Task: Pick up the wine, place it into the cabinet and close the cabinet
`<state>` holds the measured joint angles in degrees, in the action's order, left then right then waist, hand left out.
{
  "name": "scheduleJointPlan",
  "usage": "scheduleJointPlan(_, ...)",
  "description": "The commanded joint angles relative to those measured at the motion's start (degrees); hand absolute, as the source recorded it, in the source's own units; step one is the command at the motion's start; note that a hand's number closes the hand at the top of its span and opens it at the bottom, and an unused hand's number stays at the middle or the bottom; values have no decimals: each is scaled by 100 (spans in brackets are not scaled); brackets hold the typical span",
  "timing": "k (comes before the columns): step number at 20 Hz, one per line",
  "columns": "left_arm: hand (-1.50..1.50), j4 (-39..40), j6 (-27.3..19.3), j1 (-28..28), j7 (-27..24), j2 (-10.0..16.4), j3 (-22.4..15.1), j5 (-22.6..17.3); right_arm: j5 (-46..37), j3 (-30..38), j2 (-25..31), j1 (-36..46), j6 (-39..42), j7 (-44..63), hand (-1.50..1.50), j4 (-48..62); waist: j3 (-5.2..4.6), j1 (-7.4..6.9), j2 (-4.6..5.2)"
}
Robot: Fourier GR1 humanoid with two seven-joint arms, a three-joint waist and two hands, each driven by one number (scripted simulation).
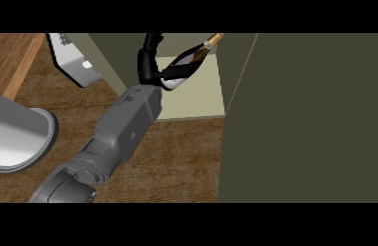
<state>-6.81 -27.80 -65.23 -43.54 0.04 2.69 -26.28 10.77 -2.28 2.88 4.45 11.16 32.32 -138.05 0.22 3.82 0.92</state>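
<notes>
At the far left a grey round vessel [26, 135] was cut off by the view's edge, so only part of its rim and wall showed, and what it was could not be told. Above it a pale metal thing [74, 62] ran out of the top of the view, likewise hard to name. Both lay on the wooden surface [184, 160]. The left forearm [125, 125] rose from the lower left across that surface and hid a strip of it. The left hand [148, 62] was inside the open cabinet [196, 97], its fingers spread open beside the lower part of the wine [190, 57]; black on black, any contact was hard to make out. The wine hung tilted over the cabinet's pale floor, gold neck toward the upper right. The dark door [303, 120] filled the right side and hid whatever lay behind it.
</notes>
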Motion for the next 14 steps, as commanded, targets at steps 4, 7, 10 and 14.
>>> scheduleJointPlan(4,-150,267,-46,132,25,284,-70,187,160,-56,-17,-94,25,48,-150,-213,-28,40,69)
scheduleJointPlan(7,-150,241,-263,334,-229,56,-32,184,217,-61,-8,-6,24,61,-150,-257,-28,-1,51)
scheduleJointPlan(10,-150,144,-87,274,-247,68,41,144,274,-19,7,122,-8,154,-150,-170,-31,0,58)
scheduleJointPlan(14,-150,117,-82,282,-363,204,161,82,415,193,72,-82,135,-58,-150,-193,-26,66,74)
